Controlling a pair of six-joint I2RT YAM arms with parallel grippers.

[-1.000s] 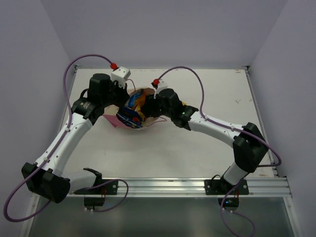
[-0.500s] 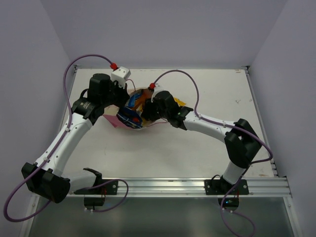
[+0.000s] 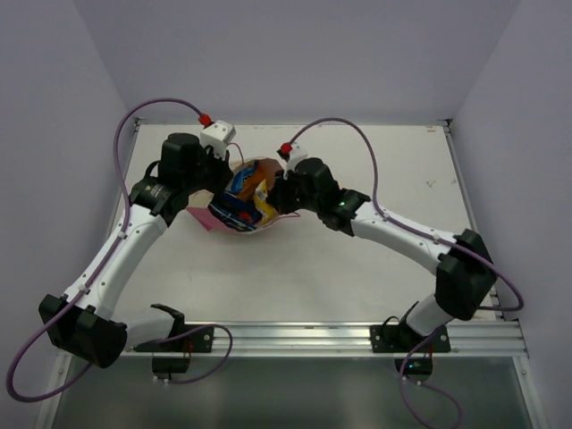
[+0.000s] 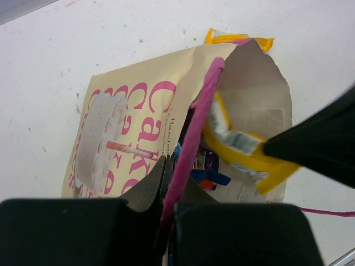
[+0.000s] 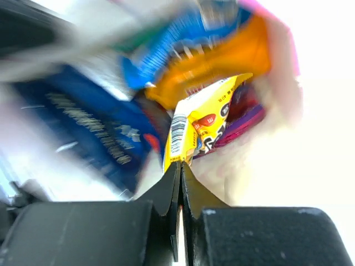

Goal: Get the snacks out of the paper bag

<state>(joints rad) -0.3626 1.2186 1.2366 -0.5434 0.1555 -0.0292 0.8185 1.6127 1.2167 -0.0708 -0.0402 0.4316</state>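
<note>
The left gripper (image 4: 167,180) sits close by the open mouth of the paper bag (image 4: 127,122). Its jaws are pinched tight on the bag's edge. The bag stands upright on the white table (image 3: 313,281), with the cream face and the pink word "Cake" on one side.

The right gripper (image 5: 180,169) is at the bag's mouth too. Its jaws are squeezed together on the bottom of a yellow packet (image 5: 199,124), which sits right in the mouth of the bag.

Deeper inside the bag are a dark blue packet (image 5: 83,119), a purple packet (image 5: 244,119) and an orange pouch (image 5: 222,58). They are blurry here.

Past the far end of the bag, a second yellow packet (image 4: 238,39) peeks out on the table.
</note>
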